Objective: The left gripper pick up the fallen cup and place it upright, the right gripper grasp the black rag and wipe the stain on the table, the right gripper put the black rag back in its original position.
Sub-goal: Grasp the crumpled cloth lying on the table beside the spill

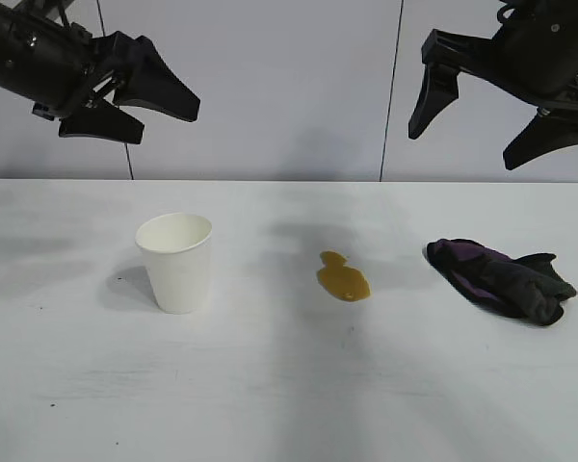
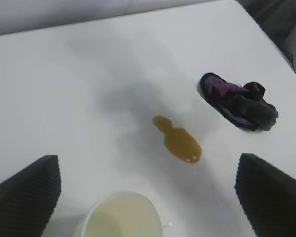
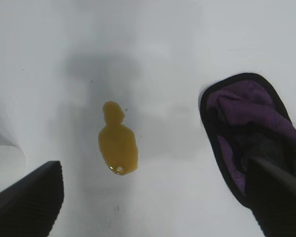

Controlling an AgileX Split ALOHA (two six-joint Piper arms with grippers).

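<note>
1. Table (image 1: pixel 289 404): wide white top carrying three items in a row.
2. Cup (image 1: pixel 177 260): white paper, standing upright with its mouth up, on the left part of the table; nothing touches it.
3. Stain (image 1: pixel 343 277): yellowish-brown, glossy, pear-shaped blotch lying between the cup and the rag, apart from both.
4. Black rag (image 1: pixel 501 279): crumpled black cloth with purple folds, lying on the right part of the table, untouched.
5. Left pincer (image 1: pixel 144 108): in the air above and to the left of the cup, angled downward, fingers spread wide, holding nothing.
6. Right pincer (image 1: pixel 486 117): in the air above the black rag, angled downward, fingers spread wide, holding nothing.
</note>
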